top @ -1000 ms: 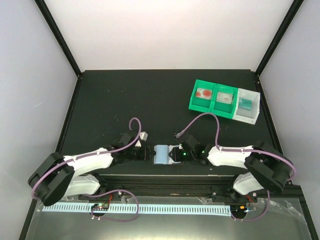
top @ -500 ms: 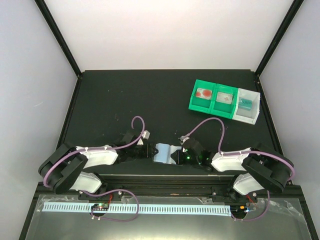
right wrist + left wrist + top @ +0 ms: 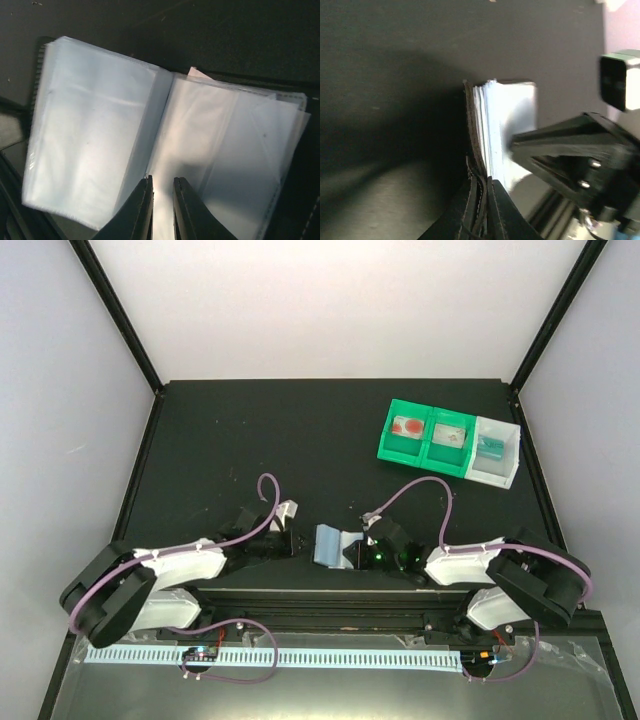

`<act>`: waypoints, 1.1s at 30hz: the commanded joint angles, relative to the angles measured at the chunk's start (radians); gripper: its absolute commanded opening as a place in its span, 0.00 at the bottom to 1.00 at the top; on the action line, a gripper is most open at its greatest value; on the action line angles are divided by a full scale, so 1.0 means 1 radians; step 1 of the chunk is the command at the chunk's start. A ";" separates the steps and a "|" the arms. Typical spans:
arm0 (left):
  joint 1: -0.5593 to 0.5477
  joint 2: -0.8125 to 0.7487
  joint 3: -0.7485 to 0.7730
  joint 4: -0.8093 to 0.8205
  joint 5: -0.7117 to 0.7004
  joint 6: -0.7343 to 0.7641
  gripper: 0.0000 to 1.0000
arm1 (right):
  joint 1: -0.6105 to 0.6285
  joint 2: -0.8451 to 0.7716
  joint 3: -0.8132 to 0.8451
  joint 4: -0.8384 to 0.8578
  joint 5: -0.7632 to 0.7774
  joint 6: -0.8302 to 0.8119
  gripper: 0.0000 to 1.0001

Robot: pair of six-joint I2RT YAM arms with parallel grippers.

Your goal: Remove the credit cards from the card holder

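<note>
- White walls (image 3: 330, 300) enclose a black table (image 3: 250, 440), seen from above.
- The card holder (image 3: 327, 543) is laid open near the table's near edge, midway between the two arms.
- The left gripper (image 3: 481, 182) is closed, and the holder's black cover (image 3: 470, 125) is pinched at its edge between the fingers.
- The right gripper (image 3: 162, 185) is set over the holder's clear sleeves (image 3: 95, 125). Its fingers are drawn almost together, and their tips are over a sleeve beside the centre fold.
- A pale stack of sleeves is fanned out between the two grippers.
- A green-and-white tray (image 3: 410, 456) is placed well apart, at the far right.
</note>
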 commanded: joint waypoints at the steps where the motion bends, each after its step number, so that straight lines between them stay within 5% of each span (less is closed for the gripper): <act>1: -0.018 -0.063 -0.019 0.111 0.127 -0.070 0.08 | 0.003 -0.004 -0.033 -0.110 0.021 0.001 0.14; 14: -0.021 0.094 -0.047 0.288 0.161 -0.078 0.32 | 0.003 0.009 -0.031 -0.097 0.003 0.000 0.14; 18: -0.020 0.091 -0.038 0.260 0.133 -0.058 0.31 | 0.003 0.004 -0.032 -0.101 0.006 -0.002 0.14; 28: -0.021 0.027 -0.037 0.176 0.104 -0.029 0.05 | 0.004 0.008 -0.026 -0.093 -0.021 -0.001 0.14; 33: -0.021 -0.023 -0.048 0.154 0.126 -0.043 0.14 | 0.004 -0.021 -0.021 -0.111 -0.023 -0.009 0.17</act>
